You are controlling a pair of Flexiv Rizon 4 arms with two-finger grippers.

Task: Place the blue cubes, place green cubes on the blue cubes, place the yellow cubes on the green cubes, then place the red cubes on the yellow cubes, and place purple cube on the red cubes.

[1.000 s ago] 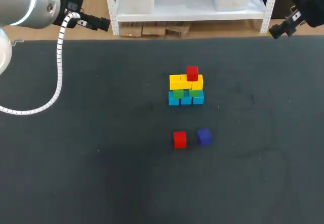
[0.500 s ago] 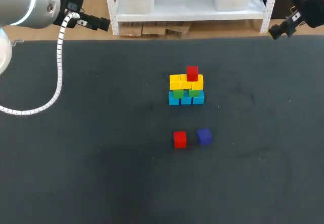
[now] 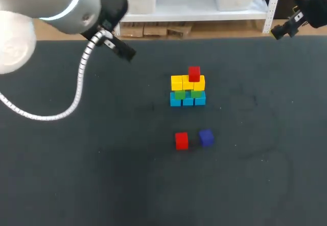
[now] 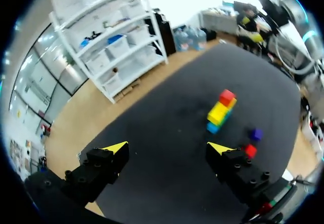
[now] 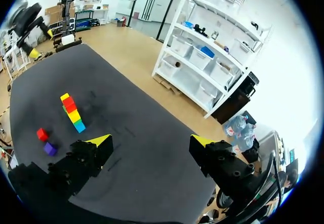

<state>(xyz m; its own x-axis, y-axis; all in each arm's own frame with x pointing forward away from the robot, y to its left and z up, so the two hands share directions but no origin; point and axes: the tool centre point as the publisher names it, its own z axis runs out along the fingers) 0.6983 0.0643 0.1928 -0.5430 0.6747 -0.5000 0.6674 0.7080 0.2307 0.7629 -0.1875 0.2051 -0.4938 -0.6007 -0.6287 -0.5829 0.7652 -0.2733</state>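
Dark table takes up basically everything. The big news is the left arm: it was parked in the far-left corner and has now swung in over the table towards the middle. The right arm hasn't budged from the far-right corner.

The left gripper has its fingers spread wide with nothing between them. Same for the right gripper, wide apart and empty.

The stack sits a bit right of centre: blue row on the table, greens on that, yellows above, and one red cube on top at the right. It's exactly where it was.

Nearer than the stack, a loose red cube and the purple cube lie just beside each other, purple on the right. Neither has moved.

My guess is the left arm is going for that loose red, since the red layer needs its second cube before purple can cap it.
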